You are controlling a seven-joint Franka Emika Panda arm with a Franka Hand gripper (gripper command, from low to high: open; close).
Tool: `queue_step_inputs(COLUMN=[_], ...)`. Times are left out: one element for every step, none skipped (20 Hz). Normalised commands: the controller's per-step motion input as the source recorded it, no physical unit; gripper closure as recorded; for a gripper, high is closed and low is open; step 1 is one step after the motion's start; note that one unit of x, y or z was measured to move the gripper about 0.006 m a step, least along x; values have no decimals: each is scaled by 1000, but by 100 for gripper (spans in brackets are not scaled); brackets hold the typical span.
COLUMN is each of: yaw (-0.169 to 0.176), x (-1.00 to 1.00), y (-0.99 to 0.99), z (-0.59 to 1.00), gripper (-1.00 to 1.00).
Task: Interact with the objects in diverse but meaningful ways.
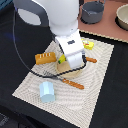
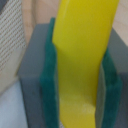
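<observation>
Exterior view: the arm hides the claw over the mat's centre; bread loaf (image 1: 45, 58) at nine o'clock, blue cup (image 1: 47, 92) at seven.

Wrist view: the claw (image 2: 82, 75) pinches the banana (image 2: 82, 60) between green pads (image 2: 50, 75). It is likely light, stiff, slippery plastic, so a mid-body grip suits it.

Yellow banana (image 2: 82, 60): fills the wrist view's centre, clamped between two green-padded fingers (image 2: 50, 80) of the gripper (image 2: 80, 75). Grey finger bodies outside the pads. Pale striped surface (image 2: 12, 45) behind, too blurred to identify surely.
</observation>
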Motion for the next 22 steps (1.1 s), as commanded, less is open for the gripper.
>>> queue_step_inputs(yaw=[-2,-2,-1,-2,-5,-9,-5,-1,0,0,0,0,0,0,0,0,0,0,0,0,0,0], x=[340,340,346,349,346,363,374,340,306,254,237,169,100,54,51,14,0,0,0,0,0,0], y=[154,151,169,174,180,217,237,266,283,343,389,360,366,377,374,343,323,323,306,294,320,354], z=[-129,-134,-120,-109,-80,-3,0,91,246,477,703,969,1000,1000,1000,1000,1000,1000,1000,1000,1000,1000], gripper=[-100,-100,-100,-100,-100,-100,-100,-100,-100,-100,-100,-100,-100,-100,-100,-100,-100,-100,-100,-100,-100,-100])
